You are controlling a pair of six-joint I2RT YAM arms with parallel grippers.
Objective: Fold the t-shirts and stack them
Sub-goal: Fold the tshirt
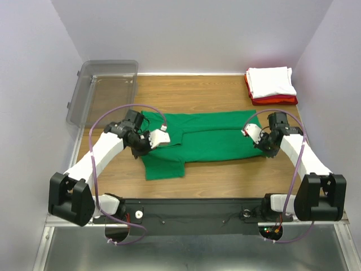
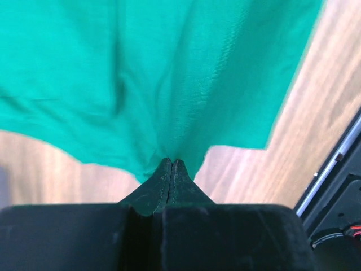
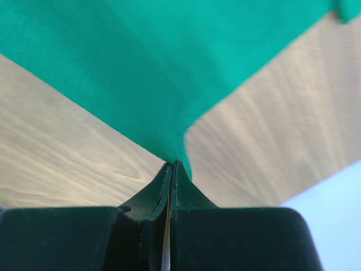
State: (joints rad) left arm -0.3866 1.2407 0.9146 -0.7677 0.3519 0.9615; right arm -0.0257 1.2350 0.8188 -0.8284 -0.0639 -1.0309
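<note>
The green t-shirt [image 1: 208, 141] lies spread across the middle of the table, partly folded, with a sleeve hanging toward the near side. My left gripper [image 1: 142, 148] is shut on the shirt's left edge; in the left wrist view the green cloth [image 2: 141, 84] runs up from the pinched fingertips [image 2: 171, 164]. My right gripper [image 1: 264, 148] is shut on the shirt's right corner; the right wrist view shows the cloth [image 3: 146, 62] pinched at the tips [image 3: 172, 165]. The white t-shirt [image 1: 272, 82] lies folded on top of the red t-shirt [image 1: 273, 100] at the back right.
A clear grey plastic bin [image 1: 101, 93] stands at the back left corner. Walls close in the table at the back and both sides. The black base rail [image 1: 192, 209] runs along the near edge.
</note>
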